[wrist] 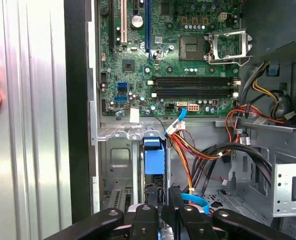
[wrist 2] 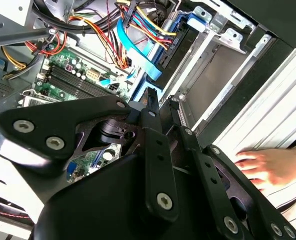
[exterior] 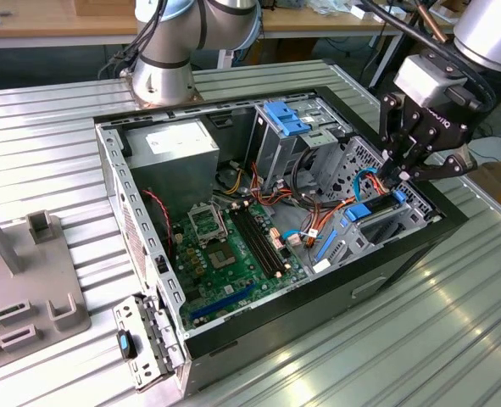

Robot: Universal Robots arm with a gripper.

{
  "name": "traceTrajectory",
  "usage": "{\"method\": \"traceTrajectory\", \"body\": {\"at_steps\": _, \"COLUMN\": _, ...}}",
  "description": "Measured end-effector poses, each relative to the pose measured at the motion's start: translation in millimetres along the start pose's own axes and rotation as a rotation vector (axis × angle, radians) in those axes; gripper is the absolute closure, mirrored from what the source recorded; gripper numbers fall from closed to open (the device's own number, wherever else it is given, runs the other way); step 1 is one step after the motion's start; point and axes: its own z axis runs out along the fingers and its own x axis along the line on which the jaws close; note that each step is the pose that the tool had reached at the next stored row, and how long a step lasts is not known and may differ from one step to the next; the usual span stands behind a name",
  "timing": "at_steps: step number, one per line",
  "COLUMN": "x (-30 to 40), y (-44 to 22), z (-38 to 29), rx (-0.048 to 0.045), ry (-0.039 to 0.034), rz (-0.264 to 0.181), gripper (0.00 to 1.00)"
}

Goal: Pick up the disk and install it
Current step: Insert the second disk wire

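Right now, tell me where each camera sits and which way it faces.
Exterior view: off the arm, above, looking down into the open black computer case; black hand shows.
First wrist view: on the arm, facing the green motherboard.
Second wrist view: on the arm, looking past the black hand's linkage.
Both wrist views share the motherboard and a person's hand.

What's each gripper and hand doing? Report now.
Gripper: partly open, tips at the disk in its bay; grip cannot be told.
Person's hand: flat on the table, holding nothing.
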Motion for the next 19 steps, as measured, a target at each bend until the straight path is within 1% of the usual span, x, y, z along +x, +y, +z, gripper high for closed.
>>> {"method": "traceTrajectory", "body": {"at_steps": 1, "x": -0.6, "y": -1.7, "z": 0.3, "rx": 0.0001, "ry": -0.0004, "rz": 0.000, "gripper": 0.76}}
{"method": "traceTrajectory", "body": {"at_steps": 3, "x": -3.1, "y": -7.6, "z": 0.5, "rx": 0.0000, "ry": -0.0002, "rz": 0.000, "gripper": 0.76}}
{"method": "traceTrajectory", "body": {"at_steps": 6, "x": -7.5, "y": -8.0, "z": -0.1, "rx": 0.0001, "ry": -0.0002, "rz": 0.000, "gripper": 0.76}}
{"method": "traceTrajectory", "body": {"at_steps": 10, "x": -10.2, "y": -8.3, "z": -5.4, "rx": 0.0001, "ry": -0.0004, "rz": 0.000, "gripper": 0.76}}
{"method": "traceTrajectory", "body": {"at_steps": 12, "x": -10.8, "y": -9.2, "z": -5.6, "rx": 0.0001, "ry": -0.0003, "rz": 0.000, "gripper": 0.76}}
{"method": "traceTrajectory", "body": {"at_steps": 14, "x": -11.4, "y": -14.9, "z": -5.6, "rx": -0.0008, "ry": 0.0003, "rz": 0.000, "gripper": 0.76}}
{"method": "traceTrajectory", "body": {"at_steps": 16, "x": -11.8, "y": -18.1, "z": -5.4, "rx": -0.0012, "ry": 0.0003, "rz": 0.000, "gripper": 0.76}}
{"method": "traceTrajectory", "body": {"at_steps": 17, "x": -11.9, "y": -18.4, "z": -4.9, "rx": -0.0012, "ry": 0.0001, "rz": 0.000, "gripper": 0.76}}
{"method": "traceTrajectory", "body": {"at_steps": 18, "x": -11.7, "y": -18.4, "z": -1.5, "rx": -0.0012, "ry": 0.0001, "rz": -0.001, "gripper": 0.76}}
{"method": "traceTrajectory", "body": {"at_steps": 19, "x": -11.6, "y": -18.3, "z": 4.8, "rx": -0.0016, "ry": 0.0000, "rz": -0.004, "gripper": 0.76}}
